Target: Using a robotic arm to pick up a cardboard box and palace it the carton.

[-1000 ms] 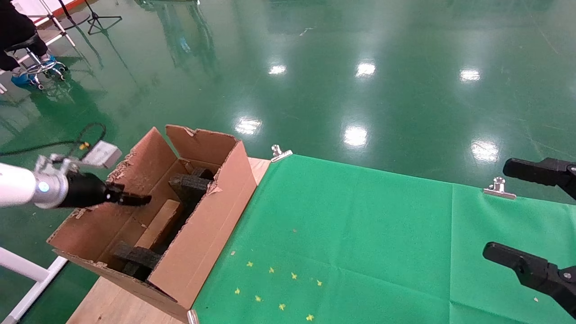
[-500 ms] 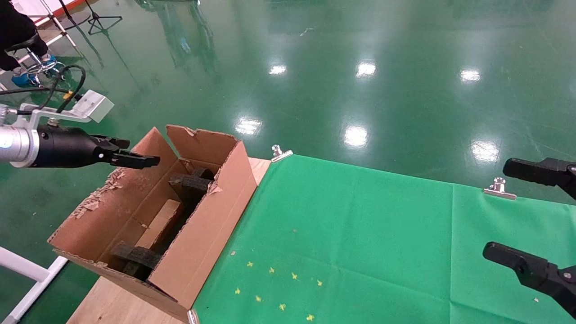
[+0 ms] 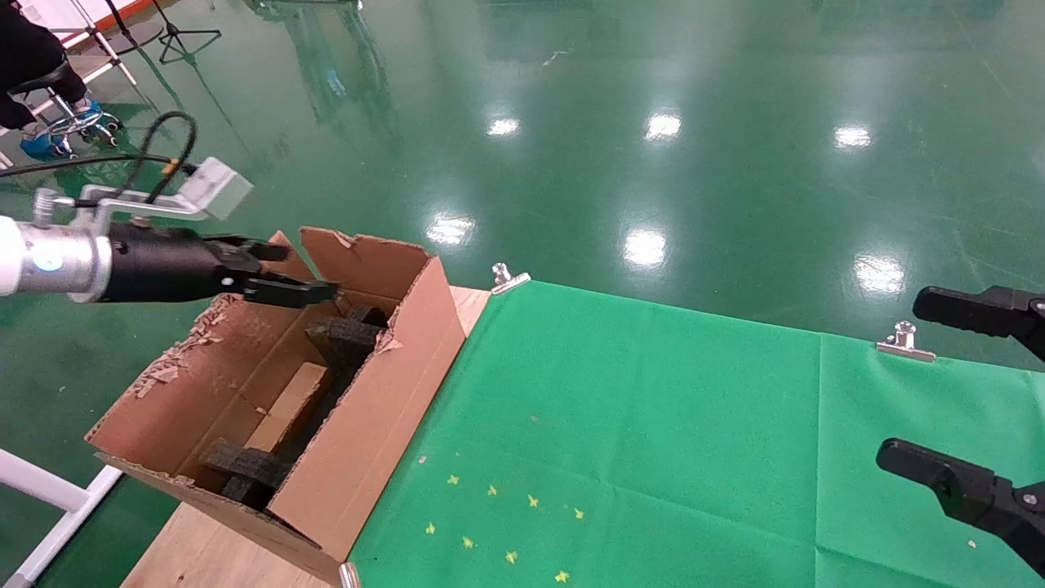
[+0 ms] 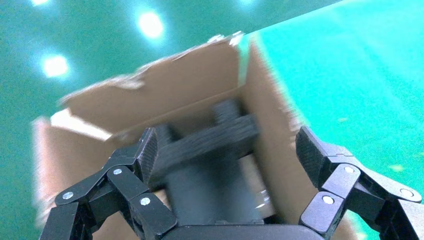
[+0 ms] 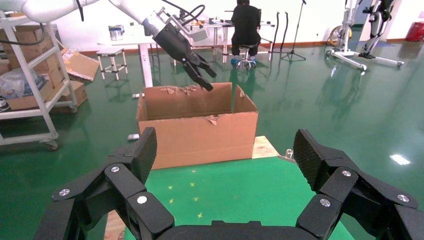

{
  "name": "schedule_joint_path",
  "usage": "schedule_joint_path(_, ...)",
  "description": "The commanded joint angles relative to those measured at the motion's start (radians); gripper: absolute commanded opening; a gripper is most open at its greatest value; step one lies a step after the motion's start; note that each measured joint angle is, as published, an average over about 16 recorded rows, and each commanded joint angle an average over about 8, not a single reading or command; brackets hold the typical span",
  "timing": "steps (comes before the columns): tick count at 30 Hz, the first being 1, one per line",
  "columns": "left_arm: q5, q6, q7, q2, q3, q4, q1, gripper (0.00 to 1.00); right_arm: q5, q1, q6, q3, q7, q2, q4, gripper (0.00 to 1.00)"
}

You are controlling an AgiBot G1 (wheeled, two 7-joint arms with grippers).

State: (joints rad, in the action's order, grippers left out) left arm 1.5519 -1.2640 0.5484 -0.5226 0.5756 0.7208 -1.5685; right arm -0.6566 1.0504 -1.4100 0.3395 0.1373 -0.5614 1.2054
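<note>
The carton [image 3: 371, 408] stands open at the table's left end, with ragged flaps and black foam blocks [image 3: 347, 333] inside. The small cardboard box [image 3: 290, 404] lies on the carton's floor between the foam blocks. My left gripper [image 3: 309, 269] hovers open and empty above the carton's far end, near its back flap. The left wrist view looks down past the open fingers [image 4: 148, 152] at a foam block [image 4: 210, 142] and the carton [image 4: 150, 95]. My right gripper [image 3: 900, 379] is open and empty over the cloth at the right edge. In the right wrist view it [image 5: 225, 150] faces the carton [image 5: 200, 135].
A green cloth [image 3: 653, 425] covers the table, held by metal clips [image 3: 510, 278] [image 3: 906, 343], with small yellow marks [image 3: 506, 523] near the front. Bare wood [image 3: 204, 555] shows under the carton. A white frame bar [image 3: 49, 490] is left of the table; a person on a stool [image 3: 41, 73] is far back left.
The left gripper rose from beside the carton's left wall, then moved right, over the carton's far end. The cardboard box stayed in the carton. The right arm has not moved.
</note>
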Motion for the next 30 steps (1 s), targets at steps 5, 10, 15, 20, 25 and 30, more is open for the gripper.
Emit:
schedule_joint_path(5,-0.098,-0.027,-0.043,-0.011,-0.035,0.067,0.059,1.00,0.000,0.000,0.000,0.000,0.000,0.000,0.000,1.00)
schedule_joint_path(10,-0.179,-0.050,-0.079,-0.019,-0.064,0.123,0.108,1.00,0.000,0.000,0.000,0.000,0.000,0.000,0.000,1.00)
schedule_joint_path(15,-0.261,-0.073,-0.114,-0.028,-0.094,0.179,0.157,1.00,0.000,0.000,0.000,0.000,0.000,0.000,0.000,1.00)
schedule_joint_path(20,-0.342,-0.096,-0.150,-0.037,-0.123,0.235,0.206,1.00,0.000,0.000,0.000,0.000,0.000,0.000,0.000,1.00)
schedule_joint_path(25,-0.424,-0.119,-0.186,-0.046,-0.153,0.291,0.255,1.00,0.000,0.000,0.000,0.000,0.000,0.000,0.000,1.00)
schedule_joint_path(30,-0.505,-0.142,-0.222,-0.054,-0.182,0.346,0.304,1.00,0.000,0.000,0.000,0.000,0.000,0.000,0.000,1.00)
